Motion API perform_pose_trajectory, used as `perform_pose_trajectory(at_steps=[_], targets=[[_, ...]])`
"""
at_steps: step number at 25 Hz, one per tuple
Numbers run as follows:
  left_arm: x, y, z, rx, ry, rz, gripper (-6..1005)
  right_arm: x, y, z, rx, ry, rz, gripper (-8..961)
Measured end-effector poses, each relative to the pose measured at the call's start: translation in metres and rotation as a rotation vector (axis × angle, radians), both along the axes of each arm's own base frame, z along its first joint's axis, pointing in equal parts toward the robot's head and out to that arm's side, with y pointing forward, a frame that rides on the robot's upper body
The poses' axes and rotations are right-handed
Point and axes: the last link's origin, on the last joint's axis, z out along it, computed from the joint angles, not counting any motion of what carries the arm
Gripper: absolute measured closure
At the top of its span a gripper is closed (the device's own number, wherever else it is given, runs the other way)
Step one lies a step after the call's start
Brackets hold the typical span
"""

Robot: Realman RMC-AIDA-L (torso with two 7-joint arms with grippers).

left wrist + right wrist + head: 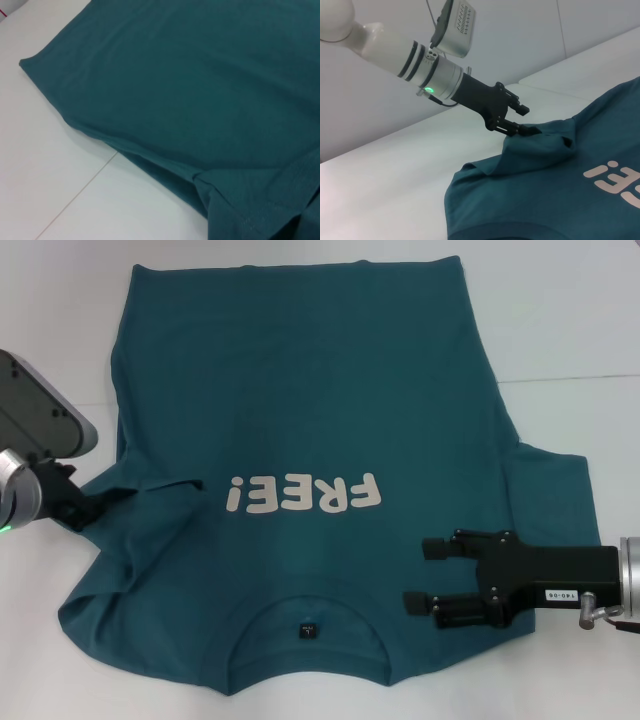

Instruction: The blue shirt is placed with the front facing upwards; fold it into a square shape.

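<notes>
The blue shirt (300,420) is viewed from overhead; its edge on the surface (45,165) is seen close by the left wrist; the left gripper (530,130) is seen from the right wrist.

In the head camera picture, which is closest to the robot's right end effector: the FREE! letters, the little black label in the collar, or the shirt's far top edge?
From the right end effector:
1. Off-white "FREE!" lettering, just left and farther up.
2. Small black collar label, left, near the collar; nearly tied with the lettering.
3. Teal-blue cotton shirt's far hem, at the top.
</notes>
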Motion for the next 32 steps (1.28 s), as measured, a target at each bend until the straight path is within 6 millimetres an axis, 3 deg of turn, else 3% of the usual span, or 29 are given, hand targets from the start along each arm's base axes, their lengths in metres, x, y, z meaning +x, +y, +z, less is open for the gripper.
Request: perform_pose_trajectory(at_steps=[4, 6, 12, 17, 22, 32], targets=[[0.000, 0.005, -0.004, 0.010, 0.007, -0.015, 362, 0.000, 0.000, 0.000, -0.001, 0.000, 0.001, 34], [0.000, 0.006, -0.006, 0.009, 0.012, -0.021, 569, -0.001, 0.000, 0.000, -0.002, 0.000, 0.002, 34], [0.004, 0.012, -0.005, 0.027, 0.014, -0.038, 807, 0.000, 0.000, 0.000, -0.002, 0.001, 0.001, 34], [0.021, 0.022, -0.005, 0.036, 0.006, -0.074, 972, -0.001, 0.000, 0.000, -0.003, 0.002, 0.004, 34], [0.042, 0.032, -0.011, 0.021, -0.009, -0.102, 969, -0.002, 0.001, 0.000, -0.003, 0.002, 0.006, 33], [0.082, 0.047, -0.046, -0.059, -0.055, -0.110, 965, -0.002, 0.001, 0.000, -0.003, 0.002, 0.006, 34]])
